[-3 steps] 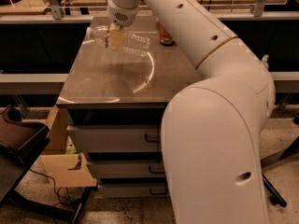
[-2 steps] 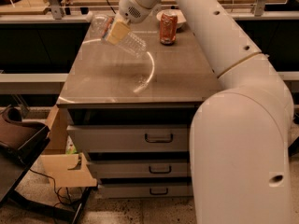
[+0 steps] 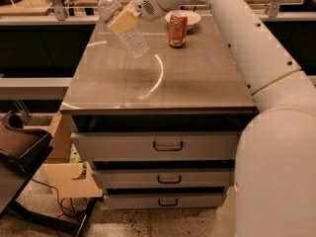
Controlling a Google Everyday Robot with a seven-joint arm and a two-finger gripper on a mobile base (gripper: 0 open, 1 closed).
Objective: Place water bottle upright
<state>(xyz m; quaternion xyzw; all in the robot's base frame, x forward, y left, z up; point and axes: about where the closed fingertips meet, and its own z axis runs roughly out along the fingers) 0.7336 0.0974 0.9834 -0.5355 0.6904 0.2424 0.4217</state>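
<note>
The water bottle [image 3: 129,36] is a clear ribbed plastic bottle with a white cap at its upper left end. It hangs tilted above the left rear part of the grey table top [image 3: 197,78], cap up and to the left. My gripper [image 3: 124,21] is shut on the water bottle around its upper middle, with a tan finger pad [image 3: 123,21] across its label. The bottle's base points down and right, a little above the table.
A red-orange soda can [image 3: 177,29] stands upright at the table's rear centre, with a white bowl [image 3: 190,17] behind it. My white arm [image 3: 256,53] runs along the right side. The cabinet has three drawers [image 3: 168,146]. A dark chair [image 3: 19,147] stands at the left.
The gripper has lifted the bottle and swung it from lying nearly flat toward upright, cap rising to the upper left. The arm has shifted right, uncovering the soda can and bowl.
</note>
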